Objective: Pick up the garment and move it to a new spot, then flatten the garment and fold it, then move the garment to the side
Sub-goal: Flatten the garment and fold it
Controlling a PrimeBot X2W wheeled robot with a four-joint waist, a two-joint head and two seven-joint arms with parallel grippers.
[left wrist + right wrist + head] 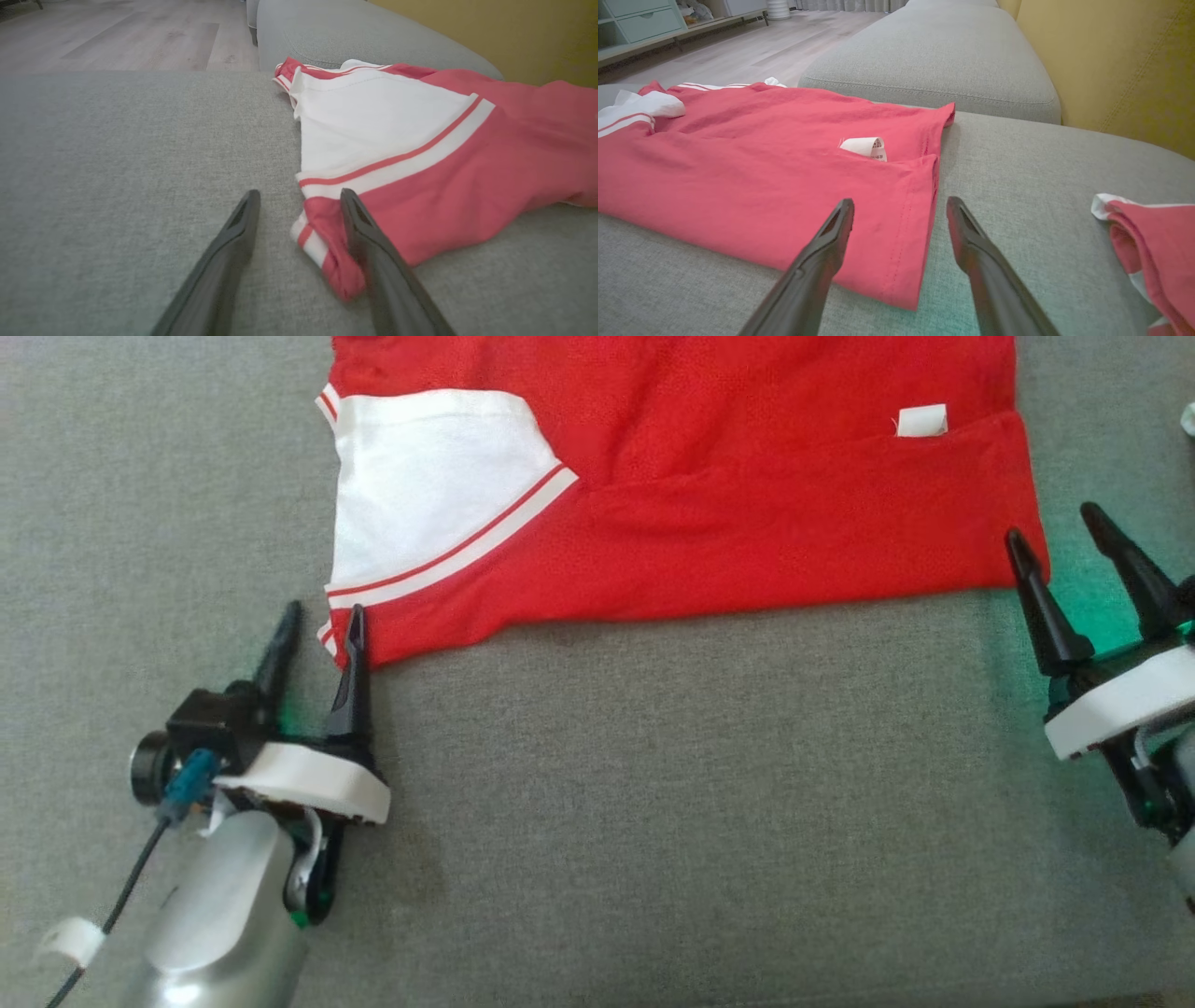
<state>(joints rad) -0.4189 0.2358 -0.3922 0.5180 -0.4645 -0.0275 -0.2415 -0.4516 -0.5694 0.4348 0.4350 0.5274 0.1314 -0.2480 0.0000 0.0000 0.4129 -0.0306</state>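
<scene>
On the grey sofa cushion [653, 821], far side: one red garment [747, 513], lying flat, long edge running left to right
- Fold: near strip of red cloth lies doubled over the rest, its edge crossing from left to right
- White sleeve panel [429, 485] with red and white stripes, at the left end
- White label [921, 421], small, poking out from under the doubled strip near the right end
- Left hand [323, 609]: at the garment's near left corner, fingers spread wide, gripping nothing; in the left wrist view the striped corner hem lies between the fingers, against the right one
- Right hand [1054, 523]: at the near right corner, fingers spread wide, gripping nothing; left finger over the cloth, right finger over bare cushion, the side hem between them
- Second red and white cloth [1148, 242], on the cushion well to the right
- Yellow back cushion [1111, 60] behind; pale wooden floor [117, 32] beyond the sofa
</scene>
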